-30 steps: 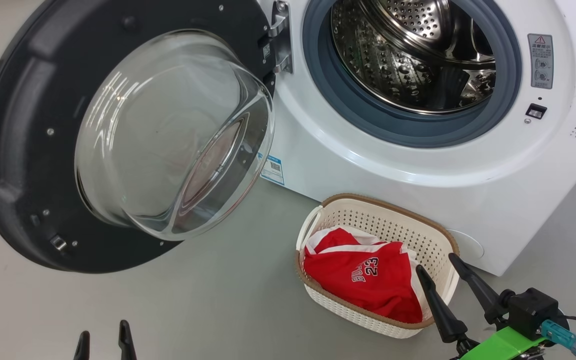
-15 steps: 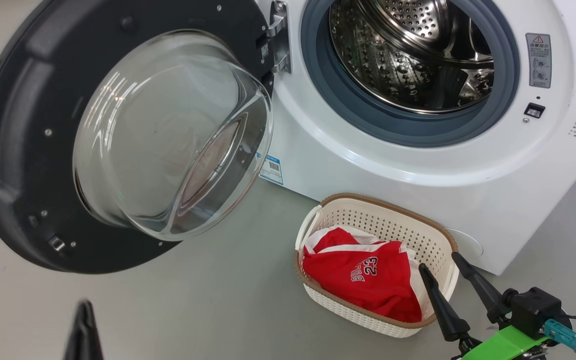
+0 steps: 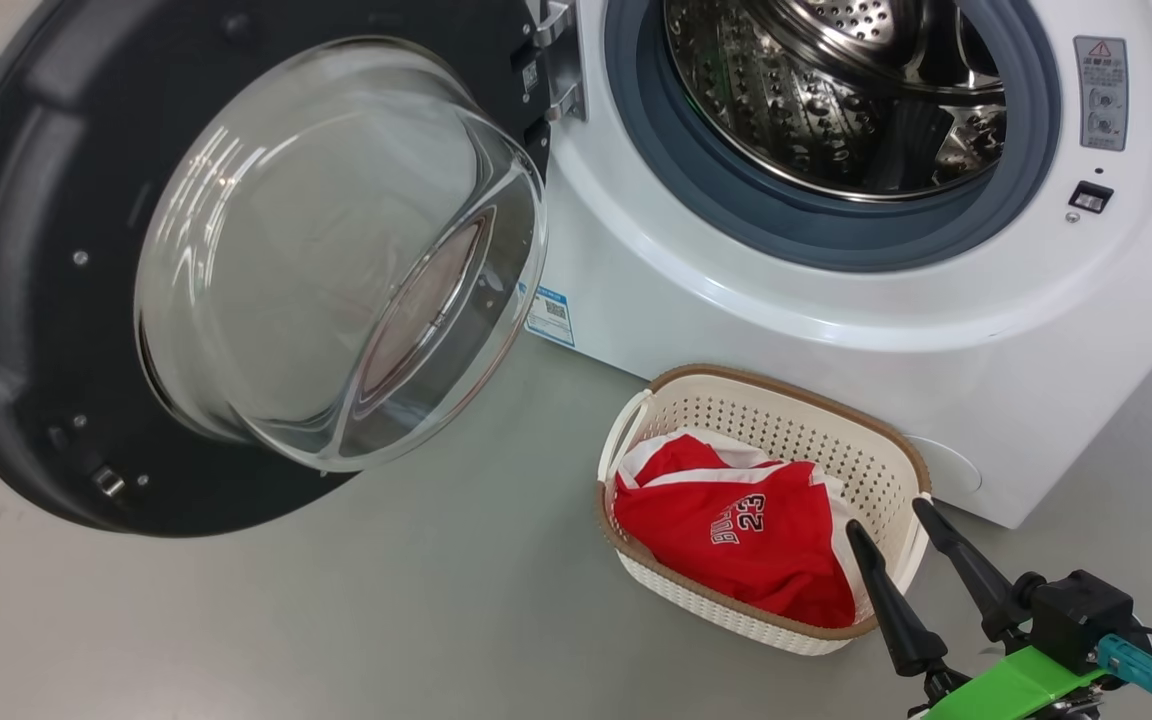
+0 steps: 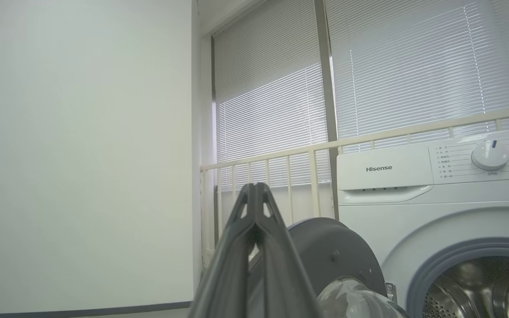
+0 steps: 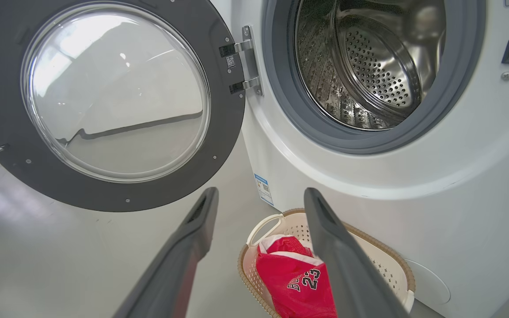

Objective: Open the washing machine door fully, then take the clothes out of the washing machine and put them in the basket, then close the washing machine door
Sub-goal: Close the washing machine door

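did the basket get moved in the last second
No. The basket sits just as close to the washing machine's blue sticker; the whole head view shifted instead.

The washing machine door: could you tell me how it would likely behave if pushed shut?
The washing machine door hangs on a side hinge, so it should probably swing, not slide. Its bulging glass bowl suggests it is rigid, fairly heavy, and best not knocked.
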